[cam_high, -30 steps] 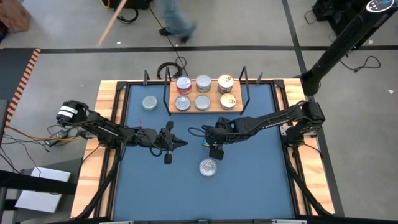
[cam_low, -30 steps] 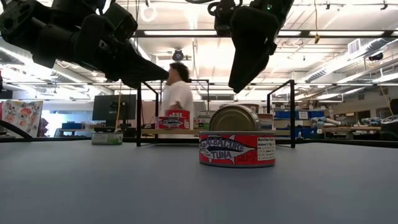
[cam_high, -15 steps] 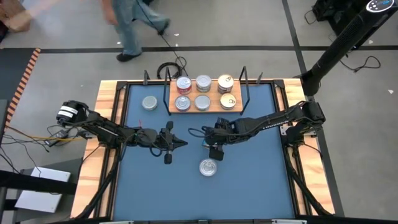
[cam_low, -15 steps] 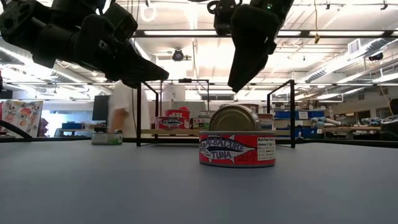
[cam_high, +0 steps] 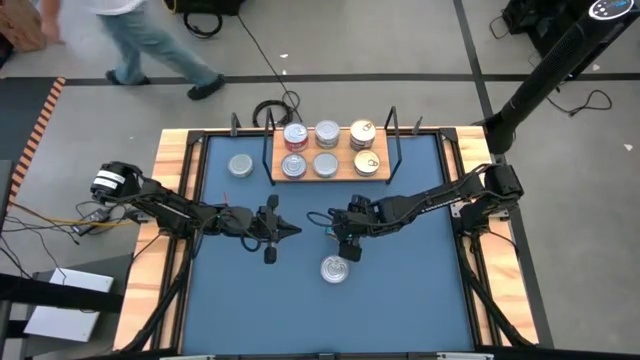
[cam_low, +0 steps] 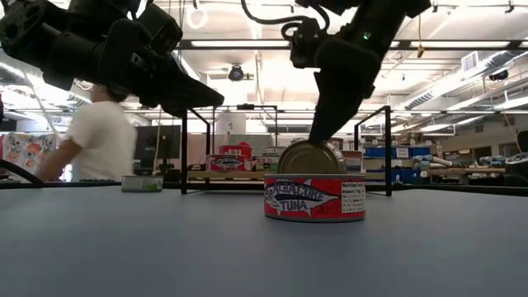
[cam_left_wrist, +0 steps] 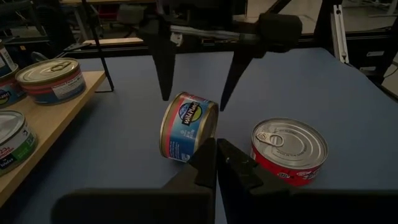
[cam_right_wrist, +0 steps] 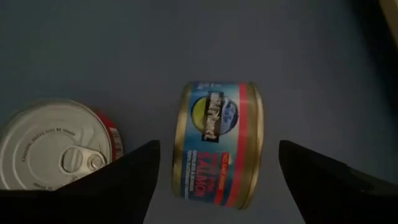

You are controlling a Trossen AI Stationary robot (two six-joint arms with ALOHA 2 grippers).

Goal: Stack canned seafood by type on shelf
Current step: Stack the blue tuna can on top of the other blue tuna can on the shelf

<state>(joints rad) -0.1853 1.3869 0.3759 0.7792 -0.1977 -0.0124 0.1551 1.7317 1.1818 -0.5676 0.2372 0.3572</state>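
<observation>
A salmon tin (cam_right_wrist: pixel 217 143) with a blue and red label lies on its rolling side on the blue table. Its gold end (cam_low: pixel 312 157) faces the near edge. My right gripper (cam_left_wrist: pixel 194 99) hangs open right over it, pointing steeply down, one finger (cam_left_wrist: pixel 165 68) on each side of the tin, with no touch showing. A red-sided tuna tin (cam_high: pixel 335 269) stands flat just nearer the front. My left gripper (cam_high: pixel 272 232) waits shut to the left of both, above the table. The shelf (cam_high: pixel 278 150) at the far edge holds several tins.
A single silver tin (cam_high: pixel 240 166) stands on the table left of the shelf. Black wire uprights (cam_high: pixel 394 130) rise at the shelf's ends. A person (cam_low: pixel 95 136) walks in the room beyond the far edge. Wooden rails (cam_high: pixel 170 170) border the blue surface.
My right gripper has come down toward the salmon tin, staying open, so its fingertips now reach the level of the tin's top. Both tins and my left arm have kept still. The person beyond the table has walked toward the left.
</observation>
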